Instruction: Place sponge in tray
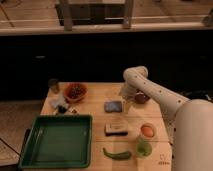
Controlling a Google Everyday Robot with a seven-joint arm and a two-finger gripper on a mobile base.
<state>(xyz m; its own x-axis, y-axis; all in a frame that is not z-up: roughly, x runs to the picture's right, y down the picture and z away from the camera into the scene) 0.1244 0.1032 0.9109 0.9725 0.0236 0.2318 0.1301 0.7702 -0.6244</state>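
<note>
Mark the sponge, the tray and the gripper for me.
sponge point(113, 106), camera view, middle of its top face.
tray point(60, 142), camera view, bare green floor.
gripper point(127, 95), camera view, its tip, just up and right of the sponge.

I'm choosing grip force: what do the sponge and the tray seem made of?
The sponge looks like soft foam: matte blue-grey, rounded corners, probably compressible. The tray looks like rigid moulded plastic, judging by its even green colour and raised rim, though the look leaves that open. The gripper hangs beside the sponge, over the table.
</note>
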